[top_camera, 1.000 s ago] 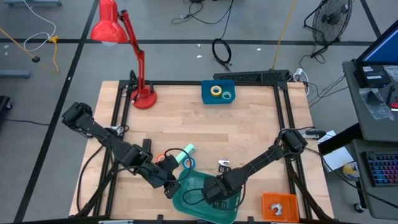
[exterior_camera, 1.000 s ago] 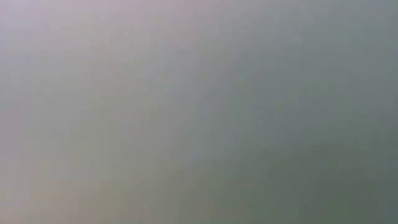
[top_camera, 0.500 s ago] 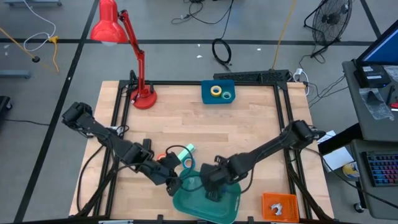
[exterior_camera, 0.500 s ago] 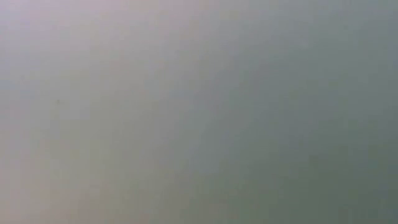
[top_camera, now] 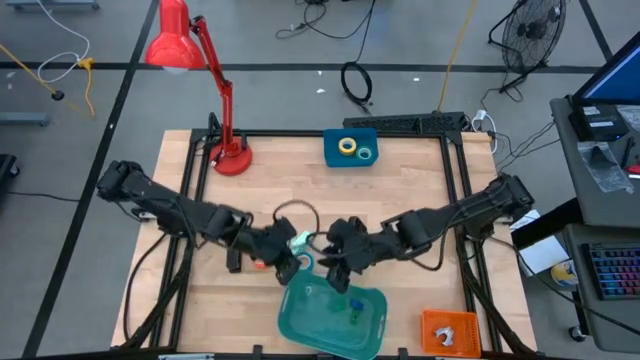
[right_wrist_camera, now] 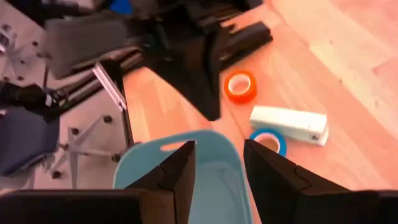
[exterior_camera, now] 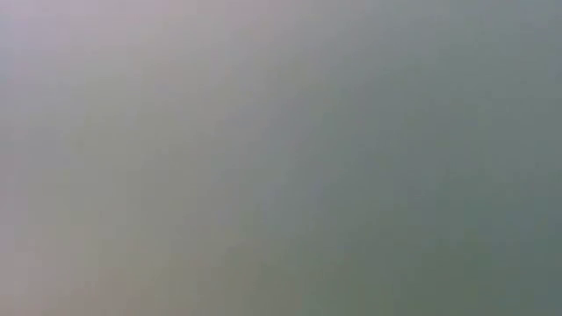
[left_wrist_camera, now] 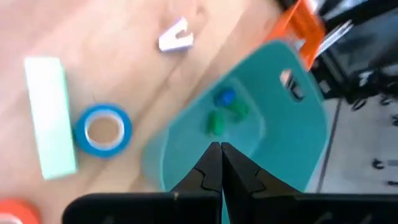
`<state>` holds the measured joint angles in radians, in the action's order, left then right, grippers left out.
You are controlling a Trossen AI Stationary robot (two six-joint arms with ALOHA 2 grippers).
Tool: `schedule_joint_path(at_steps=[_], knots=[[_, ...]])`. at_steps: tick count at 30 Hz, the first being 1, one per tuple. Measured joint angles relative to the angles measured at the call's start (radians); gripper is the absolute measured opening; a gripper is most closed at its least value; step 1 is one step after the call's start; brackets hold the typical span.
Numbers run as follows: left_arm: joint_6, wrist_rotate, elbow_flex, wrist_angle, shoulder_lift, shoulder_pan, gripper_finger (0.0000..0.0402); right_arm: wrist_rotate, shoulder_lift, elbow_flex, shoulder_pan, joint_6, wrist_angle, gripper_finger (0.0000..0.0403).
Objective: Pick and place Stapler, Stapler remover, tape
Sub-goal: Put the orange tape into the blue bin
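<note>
My left gripper is shut, over the far-left rim of the teal tray. My right gripper is open at the tray's far rim, holding nothing. On the wood between them lie the blue tape and a mint-green block; the orange tape lies left of my left gripper. The black stapler lies beyond the orange roll. A small white staple remover rests on the table. Yellow and green tape sit in a blue tray at the far edge.
Small blue and green cubes lie in the teal tray. An orange holder sits near the right corner and a red lamp stands far left. The two arms nearly meet at mid-table. The low view shows only a grey blur.
My right gripper has pulled back out of the teal tray toward the far edge and stands at its far rim. My left gripper has moved from the tray's left rim toward the far edge and a little right. The cubes in the tray have come into view.
</note>
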<state>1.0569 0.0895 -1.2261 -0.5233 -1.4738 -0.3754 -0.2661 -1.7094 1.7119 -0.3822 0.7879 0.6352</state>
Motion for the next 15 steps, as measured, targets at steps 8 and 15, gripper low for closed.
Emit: schedule_joint_path(at_steps=[8,15], knots=[[-0.218,-0.048,-0.001,-0.214,0.083,0.195,0.0000,0.004,0.019,0.000,0.055,-0.008,0.012,0.0132],[-0.446,-0.069,-0.002,-0.440,0.124,0.371,0.0000,0.000,0.019,0.000,0.091,0.018,0.180,0.0132]])
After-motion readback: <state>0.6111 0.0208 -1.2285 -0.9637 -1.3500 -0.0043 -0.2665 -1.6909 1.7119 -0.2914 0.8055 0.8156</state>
